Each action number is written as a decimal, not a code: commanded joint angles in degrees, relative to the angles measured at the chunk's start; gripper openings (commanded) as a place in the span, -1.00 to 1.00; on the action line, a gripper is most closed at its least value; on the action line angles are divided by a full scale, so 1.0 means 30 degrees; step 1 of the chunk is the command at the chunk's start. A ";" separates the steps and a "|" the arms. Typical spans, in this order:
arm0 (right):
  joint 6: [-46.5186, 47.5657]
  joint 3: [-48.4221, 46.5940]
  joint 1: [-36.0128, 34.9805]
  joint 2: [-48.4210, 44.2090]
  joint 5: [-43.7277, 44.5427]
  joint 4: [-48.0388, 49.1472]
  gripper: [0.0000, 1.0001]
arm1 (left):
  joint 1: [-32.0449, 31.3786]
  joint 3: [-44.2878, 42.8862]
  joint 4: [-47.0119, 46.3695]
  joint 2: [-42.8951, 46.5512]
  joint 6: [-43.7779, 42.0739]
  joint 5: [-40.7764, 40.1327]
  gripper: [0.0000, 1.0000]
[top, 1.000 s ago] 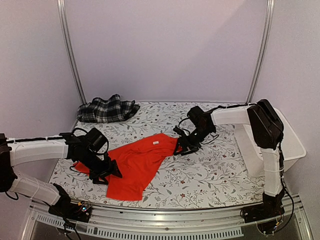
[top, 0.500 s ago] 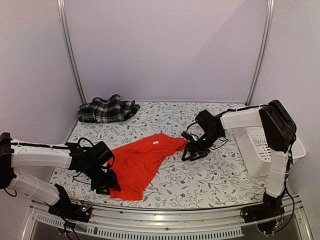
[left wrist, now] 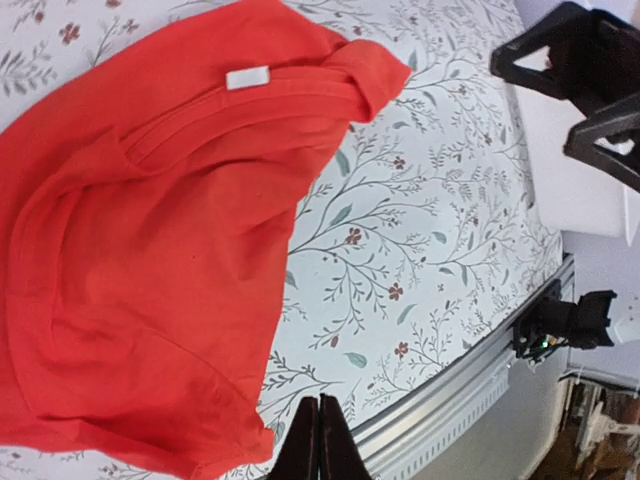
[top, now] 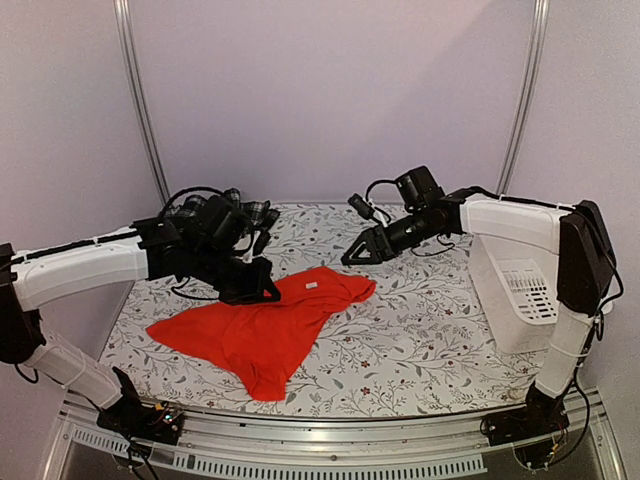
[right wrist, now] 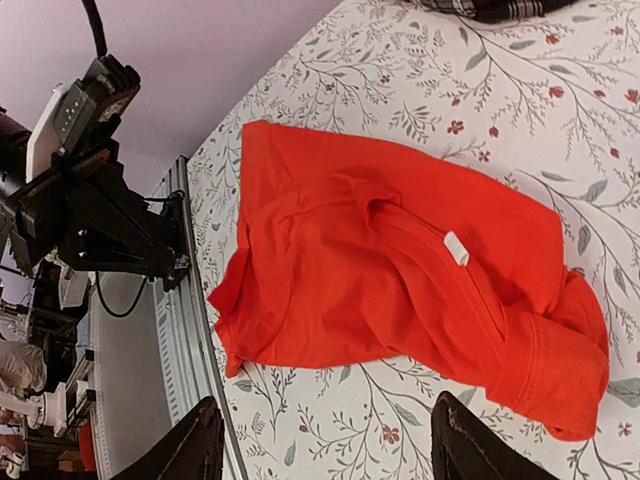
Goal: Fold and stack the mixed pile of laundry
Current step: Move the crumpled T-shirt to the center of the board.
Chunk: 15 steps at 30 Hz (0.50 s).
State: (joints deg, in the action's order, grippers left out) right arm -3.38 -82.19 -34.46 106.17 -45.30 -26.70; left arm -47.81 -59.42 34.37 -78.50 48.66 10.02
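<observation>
Across the middle of the counter (top: 430, 340), the red shirt (top: 262, 335) lies spread and rumpled. One sleeve reaches toward the left edge, the hem lies close to the near edge, and the collar with its white label points toward the far side. The plaid garment (top: 264, 212) is bunched in the far-left corner, partly hidden by the left arm. The left claw (top: 262, 290) hovers over the shirt, fingers together, gripping nothing. The right claw (top: 362, 250) hangs above the counter by the shirt's right end, fingers apart, empty. Open counter separates the shirt from the white basket (top: 530, 290) at the right edge.
</observation>
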 commanded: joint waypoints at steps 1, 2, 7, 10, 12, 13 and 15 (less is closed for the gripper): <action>0.0027 -0.1454 -0.0506 -0.0553 -0.2162 0.1982 0.41 | -0.0265 -0.2673 0.0611 -0.0959 -0.5203 0.0812 -1.00; -0.0006 -0.1624 -0.0560 -0.0519 -0.2311 0.2186 0.42 | -0.0264 -0.3109 0.0676 -0.1017 -0.5630 0.0756 -1.00; -0.0154 -0.1718 -0.0672 -0.0335 -0.1745 0.1803 0.43 | 0.0104 -0.2607 0.2525 -0.0991 -0.3121 -0.0652 -0.52; 0.0209 -0.1461 -0.0673 -0.0192 -0.1156 0.0979 0.43 | 0.0049 0.1084 0.2751 0.0152 -0.0100 -0.0184 -0.23; 0.0426 -0.1375 -0.0656 -0.0124 -0.0346 0.0605 0.43 | 0.0079 0.3701 0.2162 0.1588 0.2210 0.0251 -0.03; 0.0460 -0.1434 -0.0663 -0.0026 0.0135 0.0414 0.43 | 0.0087 0.4877 0.1851 0.2374 0.3162 0.0530 0.06; 0.0382 -0.1915 -0.0629 0.0508 0.1120 -0.0123 0.43 | 0.0080 0.6670 0.1027 0.4074 0.4852 0.0567 0.21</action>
State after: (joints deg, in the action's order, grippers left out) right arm -3.18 -86.52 -36.38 106.17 -47.57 -23.49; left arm -47.62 -47.94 37.78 -74.76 50.06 10.24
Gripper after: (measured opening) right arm 0.716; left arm 0.547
